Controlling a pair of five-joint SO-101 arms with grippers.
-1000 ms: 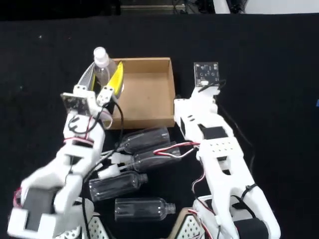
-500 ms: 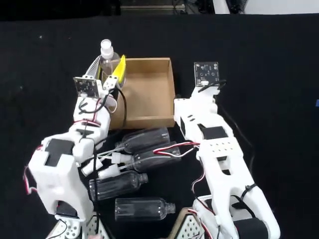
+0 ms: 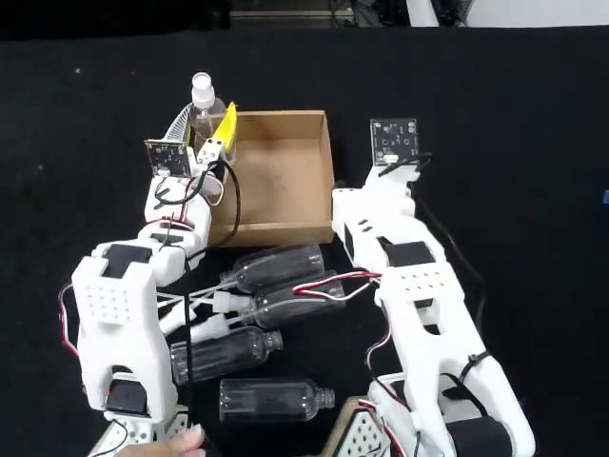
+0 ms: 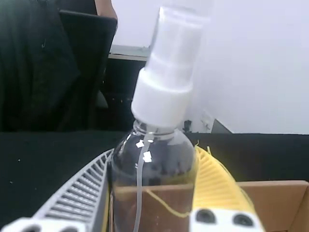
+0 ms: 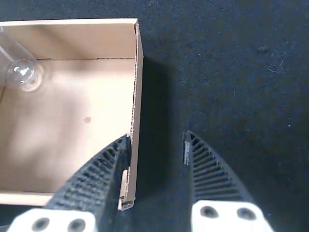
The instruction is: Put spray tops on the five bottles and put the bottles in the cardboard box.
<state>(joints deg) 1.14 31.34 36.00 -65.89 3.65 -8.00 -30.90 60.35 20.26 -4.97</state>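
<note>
- The left hand is clamped on one bottle, with a grey finger on one side of the clear body and a yellow finger on the other.
- This held bottle stands upright and carries one white spray top.
- One cardboard box sits just beside the left hand, on its yellow-finger side.
- The held bottle is at the box corner closest to that hand. In the right wrist view its clear base shows inside that corner, though I cannot tell whether it touches the box floor.
- Four lying bottles rest on their sides on the black counter, back from the left hand toward the arm bases and between the two arms: a first, a second, a third and a fourth.
- White spray parts lie by the necks of the two closest to the box. I cannot tell whether they are fitted.
- The other two show bare necks.
- The right hand is moderately open and holds nothing. One finger is just beside the box's side wall and the other is over bare counter outside the box.
- In all there are five bottles, one box and two hands.
</note>
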